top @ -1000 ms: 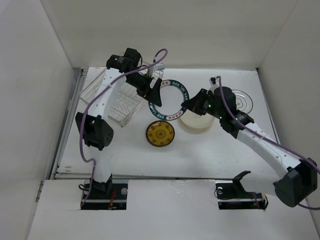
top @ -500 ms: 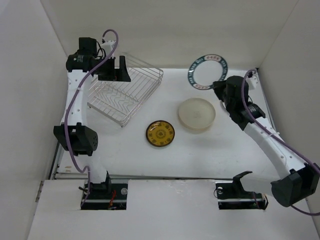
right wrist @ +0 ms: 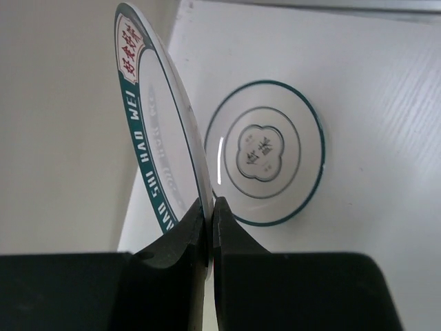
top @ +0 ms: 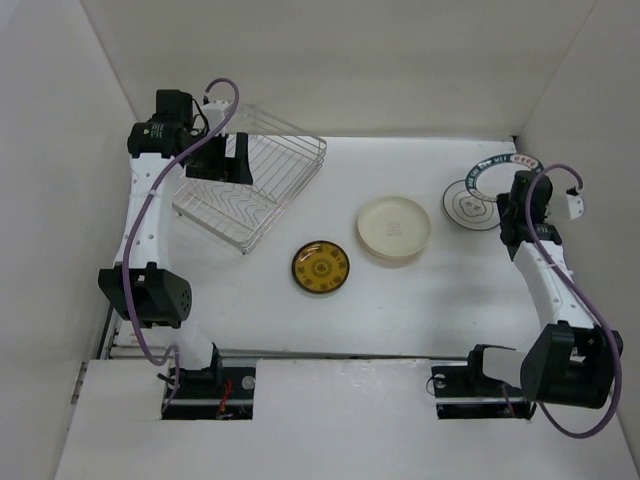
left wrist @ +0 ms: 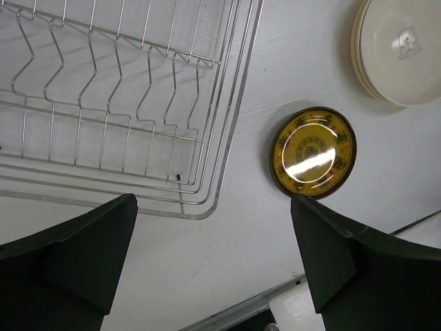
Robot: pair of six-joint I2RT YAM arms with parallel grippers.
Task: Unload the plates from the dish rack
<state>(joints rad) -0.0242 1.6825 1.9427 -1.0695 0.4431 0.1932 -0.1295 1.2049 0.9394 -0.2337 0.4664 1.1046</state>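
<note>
The right gripper (right wrist: 209, 214) is pinched shut on the lower rim of the teal-rimmed plate (right wrist: 162, 138), holding it at a slant at the far right of the table (top: 420, 300). The plate is tipped, between flat and upright. A small white plate with a thin teal ring (right wrist: 265, 152) lies flat on the table just beyond it, on the side the tipped plate leans over. To lay the held plate down, I'd judge it has to swing from slanting to flat. Whether its lower edge is clear of the table I can't quite make out.

The left gripper (left wrist: 212, 207) hangs wide and empty above the dish rack (left wrist: 124, 103), which looks bare of plates. The dark plate with the gold centre (top: 320, 267) and the cream plate (top: 395, 228) lie flat mid-table, apart from each other. The right arm alone is carrying anything.
</note>
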